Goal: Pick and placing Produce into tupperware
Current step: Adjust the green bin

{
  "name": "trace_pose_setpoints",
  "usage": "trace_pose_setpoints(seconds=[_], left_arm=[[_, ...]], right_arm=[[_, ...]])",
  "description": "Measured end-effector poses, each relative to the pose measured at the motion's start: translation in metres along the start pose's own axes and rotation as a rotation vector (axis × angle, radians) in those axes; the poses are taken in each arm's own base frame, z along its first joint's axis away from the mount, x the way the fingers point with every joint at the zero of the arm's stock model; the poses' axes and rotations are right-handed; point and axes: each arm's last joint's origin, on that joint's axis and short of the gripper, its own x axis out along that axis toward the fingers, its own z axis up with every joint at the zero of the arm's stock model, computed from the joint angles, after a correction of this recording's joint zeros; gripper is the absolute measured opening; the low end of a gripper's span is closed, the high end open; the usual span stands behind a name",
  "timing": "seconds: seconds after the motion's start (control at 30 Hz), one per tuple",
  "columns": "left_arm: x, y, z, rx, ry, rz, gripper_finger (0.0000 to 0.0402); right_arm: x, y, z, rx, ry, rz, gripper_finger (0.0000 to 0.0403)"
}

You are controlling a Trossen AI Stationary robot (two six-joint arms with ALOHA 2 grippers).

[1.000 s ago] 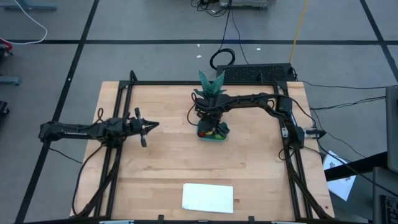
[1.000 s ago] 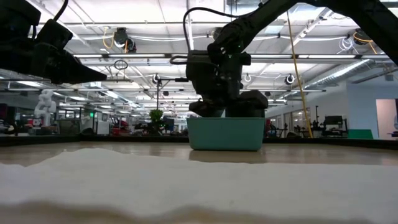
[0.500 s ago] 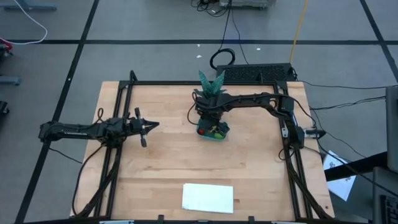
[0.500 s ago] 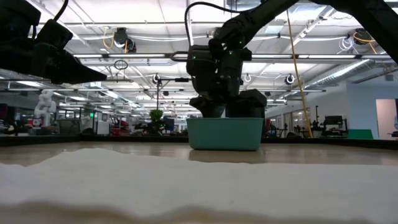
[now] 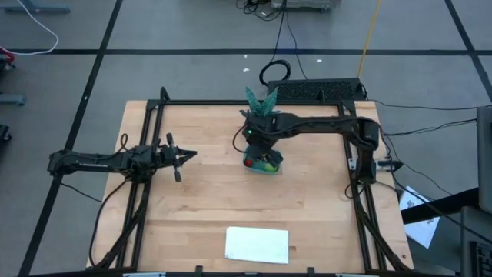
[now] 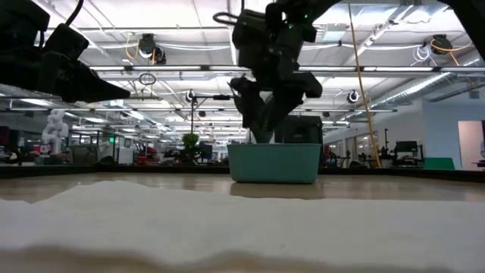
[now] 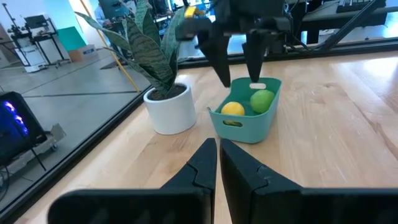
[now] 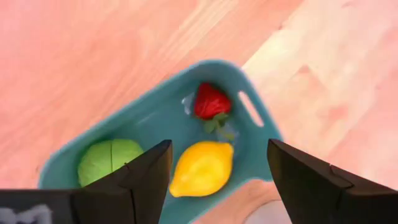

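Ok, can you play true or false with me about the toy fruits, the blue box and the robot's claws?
1. All three toy fruits lie inside the shallow teal plastic container. True: the red strawberry, the yellow lemon and the round green lime are in it.
2. The right gripper is holding the lemon. False: it is open and empty above the container.
3. The left gripper is shut. True.
4. The green plant in the white pot sits inside the container. False: it stands on the table beside it.
5. The flat white sheet covers the container. False: it lies apart, near the table's edge.
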Motion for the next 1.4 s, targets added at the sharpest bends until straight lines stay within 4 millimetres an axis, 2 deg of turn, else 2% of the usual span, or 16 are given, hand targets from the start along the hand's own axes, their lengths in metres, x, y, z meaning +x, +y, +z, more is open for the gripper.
trace_pose_setpoints(seconds=[0.17, 0.27, 0.37, 0.57, 0.63, 0.77, 0.97, 1.23, 1.4], left_arm=[[0.000, 0.000, 0.000, -0.004, 0.000, 0.000, 0.0026], [0.000, 0.000, 0.000, -0.008, 0.001, 0.000, 0.0026], [0.000, 0.000, 0.000, -0.008, 0.002, 0.000, 0.0026], [0.000, 0.000, 0.000, 0.001, 0.003, 0.001, 0.0026], [0.000, 0.000, 0.000, 0.001, 0.001, 0.010, 0.0026], [0.000, 0.000, 0.000, 0.000, 0.000, 0.015, 0.0026], [0.000, 0.001, 0.001, -0.001, -0.005, 0.020, 0.0026], [0.000, 0.001, 0.002, 0.013, -0.014, 0.038, 0.0026], [0.000, 0.002, 0.003, -0.047, -0.027, 0.051, 0.0026]], right_arm=[[-0.015, 0.001, 0.007, 0.022, -0.038, -0.046, 0.0227], [-0.020, 0.003, 0.009, 0.045, -0.048, -0.052, 0.0198], [-0.022, 0.006, 0.012, 0.051, -0.052, -0.048, 0.0151], [-0.029, 0.012, 0.016, 0.054, -0.102, 0.002, 0.0029], [-0.033, 0.013, 0.017, 0.068, -0.128, 0.012, 0.0008], [-0.046, 0.016, 0.019, 0.087, -0.180, -0.004, 0.0006], [-0.056, 0.031, 0.011, 0.080, -0.271, -0.094, 0.0001], [-0.070, 0.058, -0.018, 0.146, -0.398, -0.241, 0.0000], [-0.063, 0.068, -0.035, 0.232, -0.443, -0.280, 0.0000]])
